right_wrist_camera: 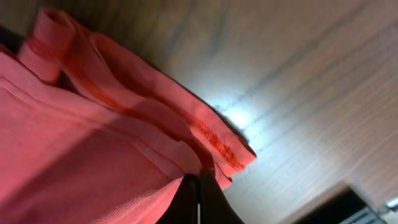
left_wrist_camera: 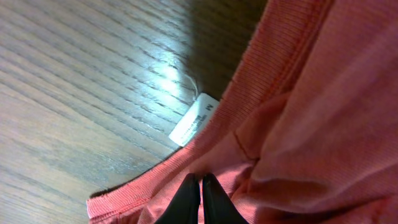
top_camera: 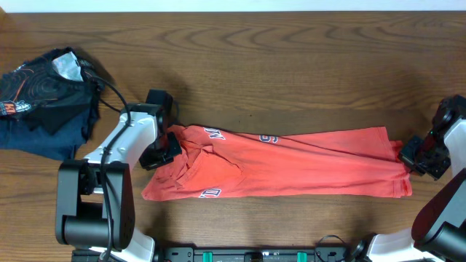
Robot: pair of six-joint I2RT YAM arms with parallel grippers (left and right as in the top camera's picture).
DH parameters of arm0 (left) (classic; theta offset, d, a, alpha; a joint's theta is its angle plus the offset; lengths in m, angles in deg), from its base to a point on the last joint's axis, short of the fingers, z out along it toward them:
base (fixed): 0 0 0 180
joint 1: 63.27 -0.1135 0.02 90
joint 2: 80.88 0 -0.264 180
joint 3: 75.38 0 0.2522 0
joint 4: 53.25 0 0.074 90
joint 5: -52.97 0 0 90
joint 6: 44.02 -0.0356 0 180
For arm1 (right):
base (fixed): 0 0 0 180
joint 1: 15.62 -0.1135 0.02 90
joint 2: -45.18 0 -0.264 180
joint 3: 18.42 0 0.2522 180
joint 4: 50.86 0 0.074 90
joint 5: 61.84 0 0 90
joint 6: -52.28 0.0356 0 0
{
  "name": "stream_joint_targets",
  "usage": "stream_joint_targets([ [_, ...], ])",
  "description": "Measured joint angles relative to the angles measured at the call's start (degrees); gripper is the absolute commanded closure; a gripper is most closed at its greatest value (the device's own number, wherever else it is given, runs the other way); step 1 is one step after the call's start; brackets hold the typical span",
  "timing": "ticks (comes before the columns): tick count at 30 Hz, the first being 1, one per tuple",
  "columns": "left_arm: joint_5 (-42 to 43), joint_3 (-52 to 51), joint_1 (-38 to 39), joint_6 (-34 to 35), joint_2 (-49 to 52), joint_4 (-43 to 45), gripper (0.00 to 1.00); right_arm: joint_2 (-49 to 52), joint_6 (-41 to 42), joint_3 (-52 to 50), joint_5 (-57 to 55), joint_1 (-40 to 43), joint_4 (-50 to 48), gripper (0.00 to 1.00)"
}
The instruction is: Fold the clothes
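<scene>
The coral-red T-shirt (top_camera: 291, 164) lies folded lengthwise into a long band across the wooden table, white lettering showing at its upper and lower left edges. My left gripper (top_camera: 169, 145) is shut on the shirt's collar end; in the left wrist view its fingers (left_wrist_camera: 201, 186) pinch the ribbed cloth just below the white neck tag (left_wrist_camera: 194, 119). My right gripper (top_camera: 408, 154) is shut on the shirt's hem end at the far right; in the right wrist view its fingers (right_wrist_camera: 200, 186) pinch the stitched hem (right_wrist_camera: 211, 140).
A dark blue garment pile (top_camera: 45, 98) with orange print lies at the table's far left, behind my left arm. The arm bases stand along the front edge (top_camera: 255, 255). Bare wood lies behind the shirt.
</scene>
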Motion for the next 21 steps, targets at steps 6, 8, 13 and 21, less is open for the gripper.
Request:
stream_joint_targets([
  [6,0.04,0.0,0.0,0.02,0.0,-0.09,0.93,0.0,0.22,-0.02,0.96,0.0,-3.91,0.93],
  [8,0.04,0.0,0.0,0.02,0.0,-0.24,0.94,0.0,0.52,-0.02,0.98,0.0,-5.14,0.81],
  [13,0.04,0.0,0.0,0.02,0.0,-1.44,0.93,0.0,-0.63,-0.02,0.87,0.02,-5.99,0.59],
  [21,0.04,0.0,0.0,0.02,0.0,-4.59,0.93,0.0,-5.84,-0.02,2.08,0.07,-3.21,0.41],
])
